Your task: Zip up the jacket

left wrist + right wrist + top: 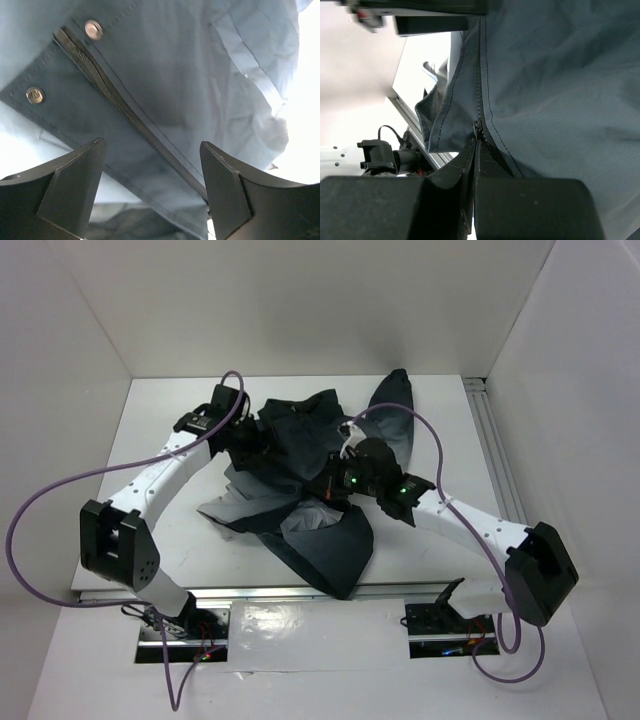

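Two snaps (93, 29) flank rumpled jacket (330, 540) zipper (125, 107) (left gripper (152, 165) spread, right gripper (474, 145) pinching it).

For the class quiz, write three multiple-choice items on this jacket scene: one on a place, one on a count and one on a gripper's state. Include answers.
1. Where is the jacket?
A) hung on the back wall
B) crumpled on the table
C) folded in a box

2. How many round metal snaps show in the left wrist view?
A) none
B) five
C) two

3. The left gripper is:
A) open, with the zipper running between its fingers
B) shut on a sleeve
C) out of view

Answers:
1 B: it sprawls across the table.
2 C: one is by the zipper's end, the other lower left.
3 A: the fingers stand wide apart.
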{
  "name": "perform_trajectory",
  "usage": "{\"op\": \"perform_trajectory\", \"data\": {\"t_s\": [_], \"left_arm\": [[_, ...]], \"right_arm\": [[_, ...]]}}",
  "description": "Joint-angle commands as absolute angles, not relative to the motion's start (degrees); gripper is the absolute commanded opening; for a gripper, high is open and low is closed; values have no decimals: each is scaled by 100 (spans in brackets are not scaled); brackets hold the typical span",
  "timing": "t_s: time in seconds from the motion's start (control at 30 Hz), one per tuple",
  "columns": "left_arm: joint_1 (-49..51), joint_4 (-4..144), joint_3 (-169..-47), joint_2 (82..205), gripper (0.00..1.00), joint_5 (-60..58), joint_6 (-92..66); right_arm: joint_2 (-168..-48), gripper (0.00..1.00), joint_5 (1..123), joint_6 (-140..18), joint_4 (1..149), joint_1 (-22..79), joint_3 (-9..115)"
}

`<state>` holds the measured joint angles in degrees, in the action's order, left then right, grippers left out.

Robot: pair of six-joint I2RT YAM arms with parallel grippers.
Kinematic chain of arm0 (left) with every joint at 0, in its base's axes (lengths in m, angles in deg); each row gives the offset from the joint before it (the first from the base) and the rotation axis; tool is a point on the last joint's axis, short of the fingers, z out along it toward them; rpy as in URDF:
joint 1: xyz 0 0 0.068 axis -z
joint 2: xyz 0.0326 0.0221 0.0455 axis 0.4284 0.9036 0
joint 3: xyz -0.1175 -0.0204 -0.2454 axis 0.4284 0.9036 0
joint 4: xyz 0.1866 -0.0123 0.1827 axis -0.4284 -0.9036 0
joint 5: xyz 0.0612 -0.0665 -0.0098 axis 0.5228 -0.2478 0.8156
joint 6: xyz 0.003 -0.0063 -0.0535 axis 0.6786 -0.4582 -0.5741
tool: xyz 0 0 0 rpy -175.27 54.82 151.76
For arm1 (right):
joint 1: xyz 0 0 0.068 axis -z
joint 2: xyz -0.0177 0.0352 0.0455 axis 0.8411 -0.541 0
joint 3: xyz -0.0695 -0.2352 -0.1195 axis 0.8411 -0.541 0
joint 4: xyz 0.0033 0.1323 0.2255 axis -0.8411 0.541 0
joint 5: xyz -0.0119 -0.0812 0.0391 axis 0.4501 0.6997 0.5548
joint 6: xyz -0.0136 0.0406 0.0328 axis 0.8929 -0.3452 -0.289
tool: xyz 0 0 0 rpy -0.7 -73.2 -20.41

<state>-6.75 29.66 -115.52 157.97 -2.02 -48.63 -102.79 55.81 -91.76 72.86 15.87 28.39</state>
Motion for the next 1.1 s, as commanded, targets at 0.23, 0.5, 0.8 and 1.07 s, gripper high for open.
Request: {"op": "perform_trajectory", "data": {"t_s": [0.23, 0.5, 0.8, 1.07], "left_arm": [[-612, 3434, -11698, 16274, 80, 49, -5107], [-612, 3496, -11969, 16274, 8, 102, -5046], [-612, 3084, -14086, 16440, 0, 952, -4167], [-1488, 3038, -17681, 16871, 0, 859, -3726]], "right_arm": [[-9855, 0, 5746, -9067, 7356, 1524, 2777], [-9855, 0, 5693, -9067, 7357, 1524, 2777], [-10329, 0, 5702, -8593, 7391, 1524, 3759], [-11076, 0, 5554, -7854, 7954, 1577, 6458]]}}
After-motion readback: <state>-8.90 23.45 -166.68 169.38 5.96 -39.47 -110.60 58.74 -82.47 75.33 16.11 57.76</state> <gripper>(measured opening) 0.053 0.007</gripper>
